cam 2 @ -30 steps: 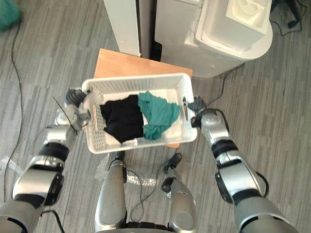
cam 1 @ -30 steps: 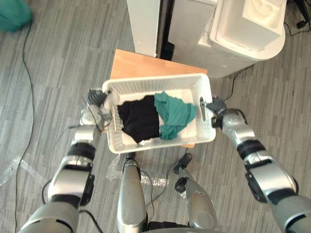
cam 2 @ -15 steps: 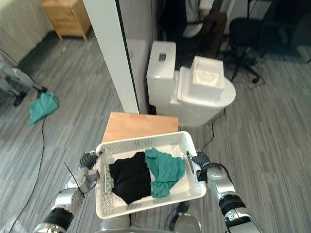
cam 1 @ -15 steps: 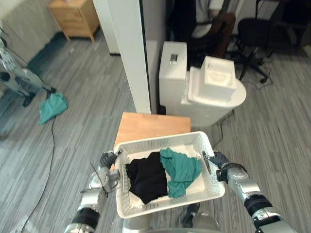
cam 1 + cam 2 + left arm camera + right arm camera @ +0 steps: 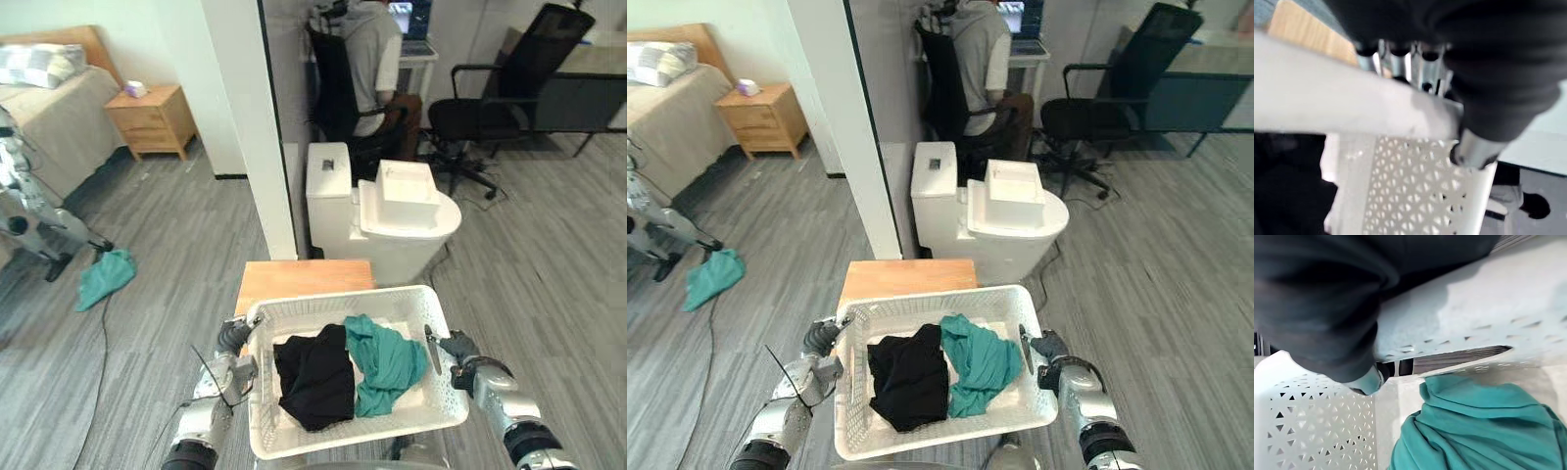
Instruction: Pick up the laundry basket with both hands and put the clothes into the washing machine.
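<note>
Left eye view has my left hand [image 5: 232, 360] and my right hand [image 5: 458, 348] at opposite ends of the white laundry basket [image 5: 343, 303], each clamped on its rim. In my left wrist view my fingers [image 5: 1396, 58] curl over the rim's edge. In my right wrist view that hand's dark cover wraps the rim too. A black garment [image 5: 315, 382] and a teal garment [image 5: 389, 360] lie side by side inside. Beyond the basket stands a wooden table [image 5: 304, 275], and past that a white toilet. I cannot tell whether the basket touches the table.
</note>
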Robot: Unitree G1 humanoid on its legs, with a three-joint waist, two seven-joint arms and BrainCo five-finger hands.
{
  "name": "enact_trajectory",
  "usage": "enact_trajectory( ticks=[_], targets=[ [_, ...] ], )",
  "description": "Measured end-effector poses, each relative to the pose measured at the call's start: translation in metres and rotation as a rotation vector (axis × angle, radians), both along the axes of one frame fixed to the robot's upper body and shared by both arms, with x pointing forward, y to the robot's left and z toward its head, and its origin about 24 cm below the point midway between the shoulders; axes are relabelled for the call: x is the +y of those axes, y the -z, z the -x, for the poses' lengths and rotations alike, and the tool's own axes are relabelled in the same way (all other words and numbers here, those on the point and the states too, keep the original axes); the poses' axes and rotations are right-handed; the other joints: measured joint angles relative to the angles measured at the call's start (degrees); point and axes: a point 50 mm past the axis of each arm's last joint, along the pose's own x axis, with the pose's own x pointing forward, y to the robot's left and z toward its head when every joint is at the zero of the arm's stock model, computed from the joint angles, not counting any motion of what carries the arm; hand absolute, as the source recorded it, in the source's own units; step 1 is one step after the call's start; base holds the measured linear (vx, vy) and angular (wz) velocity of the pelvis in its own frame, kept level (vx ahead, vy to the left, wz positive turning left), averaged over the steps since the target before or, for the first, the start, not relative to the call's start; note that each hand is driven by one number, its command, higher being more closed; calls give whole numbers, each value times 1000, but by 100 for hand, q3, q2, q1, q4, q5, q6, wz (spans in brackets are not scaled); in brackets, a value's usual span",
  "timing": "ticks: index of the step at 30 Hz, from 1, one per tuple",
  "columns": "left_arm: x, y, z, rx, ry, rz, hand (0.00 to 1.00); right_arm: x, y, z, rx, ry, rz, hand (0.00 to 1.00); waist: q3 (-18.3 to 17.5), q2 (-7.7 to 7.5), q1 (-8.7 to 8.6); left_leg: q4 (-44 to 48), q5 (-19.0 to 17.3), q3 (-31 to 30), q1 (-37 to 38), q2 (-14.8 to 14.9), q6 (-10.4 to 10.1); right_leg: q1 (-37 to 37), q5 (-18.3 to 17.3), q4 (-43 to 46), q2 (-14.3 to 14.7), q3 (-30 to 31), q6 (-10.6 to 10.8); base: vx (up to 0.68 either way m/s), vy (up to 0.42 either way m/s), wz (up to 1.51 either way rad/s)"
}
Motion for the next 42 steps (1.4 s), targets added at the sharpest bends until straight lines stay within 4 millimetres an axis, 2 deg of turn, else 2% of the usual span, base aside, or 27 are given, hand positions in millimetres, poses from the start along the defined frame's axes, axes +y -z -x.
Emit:
enact_trajectory(
  ticks=[1, 3, 5, 6, 7, 10, 11, 14, 17, 20, 21, 22, 24, 25, 26, 27, 28, 29, 30, 31, 32, 33, 35, 38, 39, 41, 42],
  targets=[
    [-2, 0, -2, 6, 38, -39, 100, -2, 8, 13, 26, 43, -24, 100, 24, -234, -31, -82, 115, 113, -20, -277, 99, -52, 130, -134, -193, 140, 77, -355, 238, -28],
    [-12, -4, -11, -9, 112, -78, 100, -8, 13, 30, 44, 98, -43, 100, -8, -413, -155, -75, 251, 192, -237, -609, 328, -132, 216, -481, -386, 345, 154, -325, 194, -7],
    [-23, -13, -23, -47, 168, -94, 100, -14, 12, 40, 25, 160, -64, 100, -2, -490, -168, -167, 426, 471, -466, -795, 571, -252, -171, -951, -491, 278, 249, -288, 206, -45],
    [-25, -17, -28, -64, 177, -96, 100, -16, 11, 40, 17, 169, -67, 100, -22, -405, -159, -372, 589, 680, -459, -763, 758, -345, -617, -986, -536, 37, 264, -272, 212, -127],
    [-23, -23, -35, -90, 173, -110, 100, -14, 9, 36, 3, 170, -74, 100, -18, -391, -160, -685, 775, 1139, -443, -676, 996, -526, -531, -612, -631, -613, 1, -275, 209, -140],
    [-20, -29, -41, -112, 165, -119, 100, -8, 7, 29, -14, 168, -87, 100, -44, -467, -145, -1365, 1164, 1993, -134, -661, 1066, -540, -567, 1212, -757, -916, -416, -198, 174, -157],
    [-17, -30, -41, -116, 153, -117, 100, -9, 3, 22, -34, 161, -83, 100, -52, -476, -146, -1502, 1225, 2379, -69, -625, 1087, -434, -884, 1849, -746, -816, -253, -126, 82, -179],
    [-13, -32, -42, -125, 133, -112, 100, -11, -12, -1, -91, 131, -48, 100, -57, -484, -161, -1545, 1238, 3486, 6, -393, 1093, -244, -1366, 2342, -845, -985, -289, -160, 33, -193],
    [-8, -29, -34, -120, 104, -95, 100, -11, -23, -14, -119, 78, -11, 100, -103, -479, -159, -1629, 1281, 4380, 173, -149, 1006, -6, -1520, 1866, -941, -1701, -452, -78, -44, -187],
    [-1, -26, -25, -110, 69, -74, 100, -6, -28, -24, -137, 41, 2, 100, -143, -476, -169, -1663, 1357, 5319, 262, 331, 672, -42, -1114, 724, -315, -1783, -395, -78, -211, -186],
    [-3, -23, -22, -94, 71, -63, 100, -8, -26, -20, -126, 49, 6, 100, -188, -451, -176, -1712, 1484, 5496, 275, 487, 472, -34, -615, 124, 143, -1437, -342, -12, -289, -145],
    [-7, -20, -20, -81, 77, -49, 100, -12, -22, -12, -110, 61, 8, 100, -238, -460, -243, -1695, 1570, 5667, 319, 640, 342, 43, -397, -364, 505, -1213, -418, 28, -239, -135],
    [-14, -16, -18, -72, 107, -11, 100, -18, -16, 2, -93, 92, 1, 100, -238, -455, -418, -1257, 1530, 5721, 347, 1028, 276, 157, -333, -596, 789, -1106, -489, 68, -155, -75],
    [-26, -11, -16, -64, 125, 90, 100, -21, -3, 24, -37, 148, -21, 100, -235, -452, -489, -334, 1457, 5630, 385, 1659, 188, 383, -363, -678, 1087, -1002, -541, 94, -122, -61],
    [-30, -10, -14, -61, 125, 115, 100, -21, 2, 34, -13, 166, -30, 100, -228, -448, -463, 126, 1472, 5609, 441, 1952, 236, 510, -404, -702, 1221, -902, -600, 130, -140, -97],
    [-31, -6, -9, -48, 109, 135, 100, -22, 9, 46, 20, 180, -33, 100, -195, -392, -428, 1112, 1606, 5428, 465, 2576, 843, 818, -520, -758, 1504, -657, -753, 120, -102, -121],
    [-28, 0, -1, -27, 84, 153, 100, -21, 10, 50, 30, 177, -32, 100, -164, -346, -398, 1931, 2010, 4760, 324, 2984, 1745, 1084, -703, -775, 1709, -332, -936, 108, -78, -130],
    [-26, 3, 3, -17, 77, 157, 100, -18, 11, 50, 30, 170, -37, 100, -164, -322, -375, 2251, 2194, 4276, 133, 3022, 1997, 1169, -838, -791, 1774, -168, -1027, 94, -7, -119],
    [-24, 5, 6, -9, 72, 166, 100, -19, 8, 49, 18, 168, -31, 100, -129, -282, -337, 2662, 2090, 3380, -323, 2813, 1805, 1230, -989, -780, 1836, 27, -1104, 98, 66, -92],
    [-26, 6, 9, -5, 64, 180, 100, -20, 5, 47, 6, 167, -23, 100, -114, -253, -286, 2847, 1826, 2526, -844, 2273, 1292, 1229, -1054, -765, 1826, 200, -1161, 131, 103, -96],
    [-27, 2, 6, -33, 45, 201, 100, -22, -1, 42, -21, 155, -8, 100, -47, -238, -192, 2725, 1540, 1830, -1337, 1510, 816, 1230, -1107, -766, 1782, 444, -1179, 122, 100, -95],
    [-29, -3, 4, -62, 44, 211, 100, -22, -5, 39, -44, 147, -4, 100, -4, -280, -133, 2349, 1431, 1690, -1569, 1091, 690, 1243, -1116, -821, 1727, 498, -1161, 152, 92, -110],
    [-20, -7, 2, -94, 37, 186, 100, -14, -11, 32, -83, 131, -22, 100, 12, -255, -16, 175, 1536, 2005, -1774, 690, 571, 1443, -997, -1160, 1678, 501, -936, 198, 67, -97],
    [-23, -6, 3, -90, 30, 201, 100, -17, -9, 35, -69, 142, -21, 100, 17, -134, -123, -1869, 1984, 1661, -1688, 305, -56, 1648, -1136, -1241, 1716, 567, -679, 265, 110, -36],
    [-22, -6, 3, -89, 28, 197, 100, -15, -8, 34, -71, 139, -26, 100, 12, -148, -109, -1762, 2293, 1399, -1706, 216, 140, 1644, -1335, -1077, 1683, 729, -623, 359, 178, -65],
    [-22, -9, 1, -104, 26, 197, 100, -11, -8, 32, -80, 140, -38, 100, -36, -303, -63, -1422, 2382, 1330, -1773, 70, 438, 1372, -1883, -364, 1385, 888, -503, 483, 219, -59],
    [-22, -10, 1, -104, 28, 191, 100, -11, -7, 35, -75, 151, -46, 100, -35, -524, -51, -1288, 2266, 1442, -1641, -228, 638, 1290, -2277, 135, 1019, 852, -152, 617, 216, -26]
  ],
)
